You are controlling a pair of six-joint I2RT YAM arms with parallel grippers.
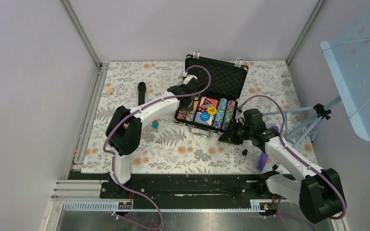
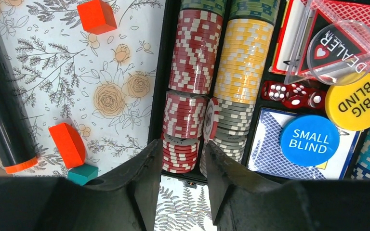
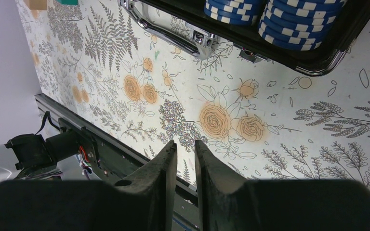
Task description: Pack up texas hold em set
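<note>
Fingers (image 2: 144,185) of the left gripper (image 2: 184,149) stood apart and empty over the near ends of two chip rows (image 2: 195,53) in the briefcase (image 1: 217,79), which lay open at mid-table with its lid raised. Beside the rows lay two card decks (image 2: 268,144), three round buttons (image 2: 310,140) and some red dice (image 2: 291,94). Outside it sat two orange blocks (image 2: 67,144) and one teal block (image 2: 83,173). The right gripper (image 3: 183,144), narrowly parted and empty, hung over the table (image 3: 221,120) by the case's front corner.

Overhead, wrist close-ups; briefcase (image 1: 219,79) in all
</note>
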